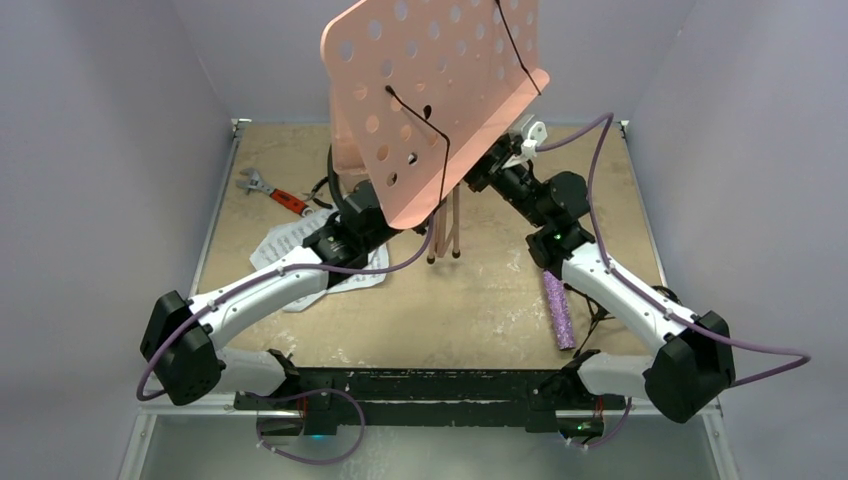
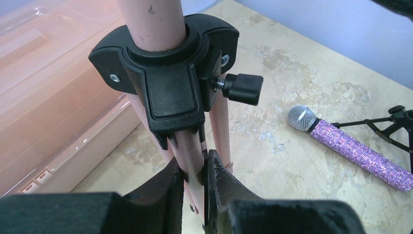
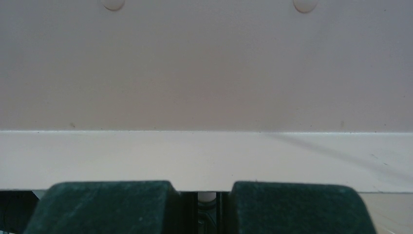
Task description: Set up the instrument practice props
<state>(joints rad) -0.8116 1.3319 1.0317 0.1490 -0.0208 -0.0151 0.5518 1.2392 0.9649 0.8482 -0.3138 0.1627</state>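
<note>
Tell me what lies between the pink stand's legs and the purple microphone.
Only bare table lies between the music stand's legs and the microphone; the left wrist view shows it.

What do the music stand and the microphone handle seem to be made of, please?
Music stand: probably painted metal or plastic, a smooth matte pink sheet with punched round holes.
Microphone handle: likely plastic covered in purple glitter; the surface sparkles and looks grainy.

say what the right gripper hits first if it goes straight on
The pink ledge of the music stand, right at the tips of the right gripper, with its perforated panel behind. They may already touch; depth is unclear.
</note>
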